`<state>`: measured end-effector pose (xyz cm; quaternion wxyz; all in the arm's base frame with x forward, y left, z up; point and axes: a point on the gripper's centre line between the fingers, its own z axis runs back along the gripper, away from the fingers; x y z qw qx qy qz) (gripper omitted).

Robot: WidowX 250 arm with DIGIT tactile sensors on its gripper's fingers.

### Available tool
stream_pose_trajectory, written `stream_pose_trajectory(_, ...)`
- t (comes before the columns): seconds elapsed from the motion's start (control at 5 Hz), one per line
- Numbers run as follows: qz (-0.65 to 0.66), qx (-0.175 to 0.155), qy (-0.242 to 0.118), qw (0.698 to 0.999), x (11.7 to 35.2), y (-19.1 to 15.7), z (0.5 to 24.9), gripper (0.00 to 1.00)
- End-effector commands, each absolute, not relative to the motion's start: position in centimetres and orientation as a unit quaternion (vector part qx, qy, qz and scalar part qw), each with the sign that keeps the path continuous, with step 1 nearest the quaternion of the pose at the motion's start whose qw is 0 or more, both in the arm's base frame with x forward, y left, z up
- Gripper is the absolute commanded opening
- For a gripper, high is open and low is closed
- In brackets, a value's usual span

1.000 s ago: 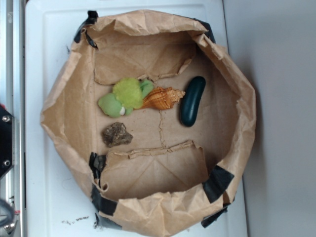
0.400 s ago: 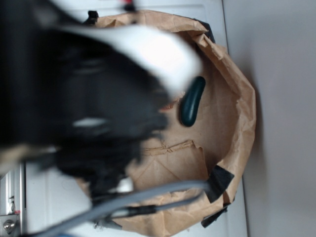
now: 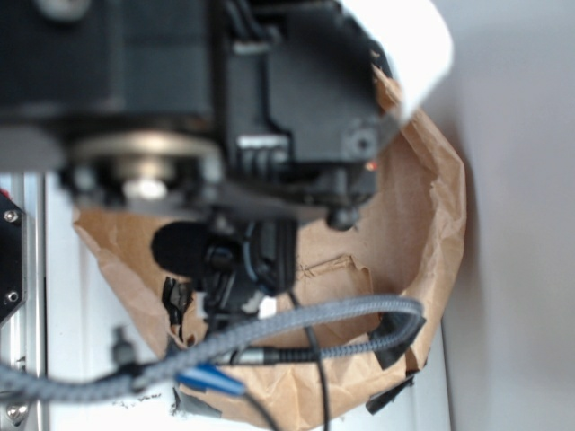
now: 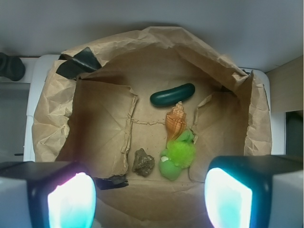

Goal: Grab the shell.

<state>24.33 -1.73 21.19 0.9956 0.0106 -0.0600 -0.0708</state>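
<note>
Exterior view: the arm (image 3: pixel 207 108) close to the lens, badly out of focus — daylight even, white surfaces bright. Wrist view: dim interior, sharp centre, glowing fingertips (image 4: pixel 71 202) blurred — corners visibly darker.

Inside one brown paper bag (image 4: pixel 52 123), four loose things are counted, one of each kind. One shell (image 4: pixel 175 122) is seen near the bag's middle. One dark green cucumber (image 4: pixel 172 94) is found just beyond the shell, one fuzzy green plush toy (image 4: pixel 177 154) touching its near end, and one rough brown rock (image 4: pixel 143 162) beside the toy.
</note>
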Motion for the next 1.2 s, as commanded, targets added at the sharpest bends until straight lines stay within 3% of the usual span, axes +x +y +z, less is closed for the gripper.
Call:
stream_pose_trajectory(0.0,-0.081,0.026,-0.1,0.991,25.6,-1.0,19.4,1.0)
stream_pose_trajectory(0.4,-0.139,0.03,-0.109,0.984,27.1,-0.7,13.6,1.0)
stream_pose_trajectory(0.6,-0.129,0.037,-0.091,0.987,28.1,0.1,12.0,1.0)
stream_pose_trajectory(1.0,-0.164,0.024,-0.096,0.982,29.8,0.6,7.5,1.0)
